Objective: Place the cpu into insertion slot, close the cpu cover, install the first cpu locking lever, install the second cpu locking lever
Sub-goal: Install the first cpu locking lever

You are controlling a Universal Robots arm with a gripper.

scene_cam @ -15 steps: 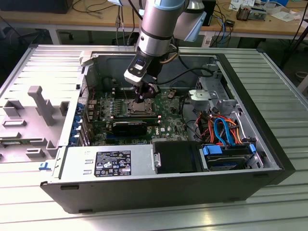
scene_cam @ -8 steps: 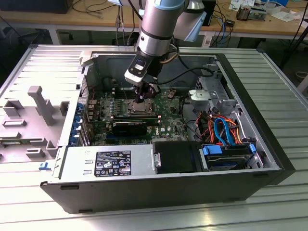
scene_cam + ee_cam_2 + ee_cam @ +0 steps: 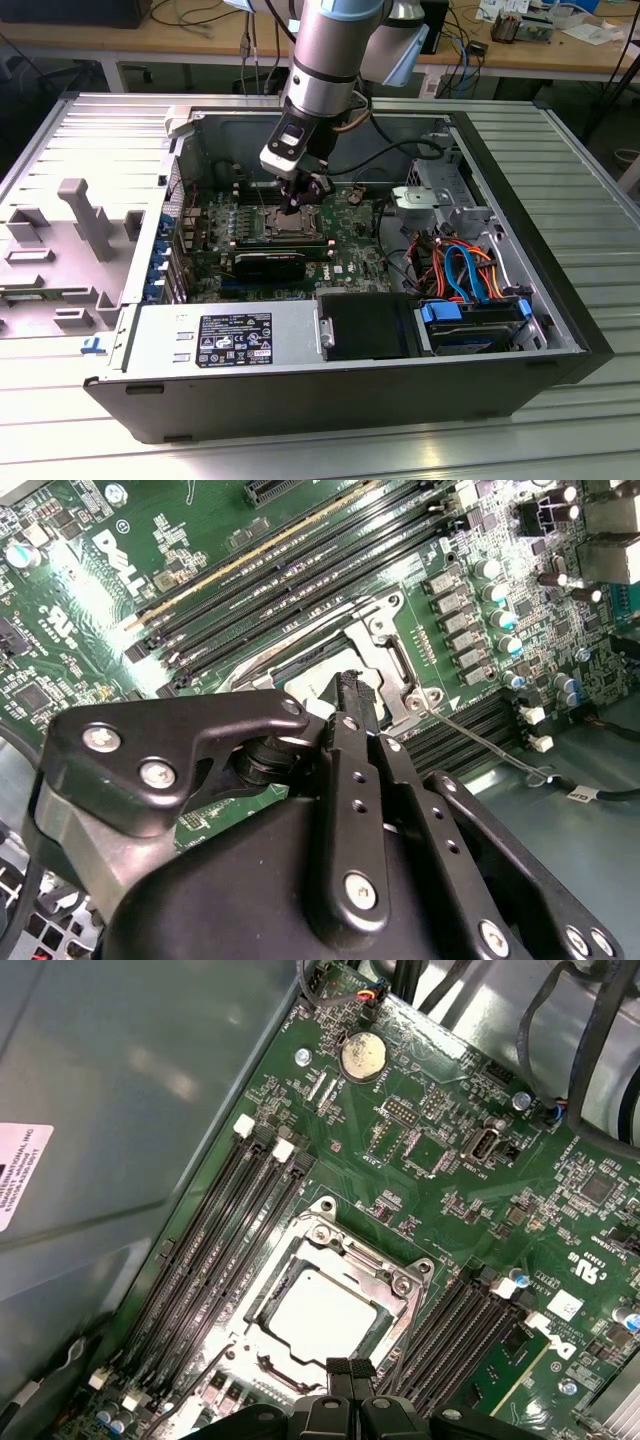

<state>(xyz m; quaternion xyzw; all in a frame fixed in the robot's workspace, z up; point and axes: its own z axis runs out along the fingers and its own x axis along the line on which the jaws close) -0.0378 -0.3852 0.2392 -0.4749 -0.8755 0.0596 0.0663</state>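
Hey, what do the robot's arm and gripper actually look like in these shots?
The arm is a thick silver-grey tube with pale blue joint caps. A pale, boxy module sits at its wrist. The gripper is matte black, made of flat, rounded linkage plates joined by silver screws and tapering to narrow fingers.

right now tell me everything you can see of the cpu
The cpu is a small flat square chip with a pale silvery-tan metal face. It lies level in the insertion slot on the green board. The cpu cover lies down around it, the face showing through its cut-out. The end effector hangs by one corner; whether it touches cannot be told.
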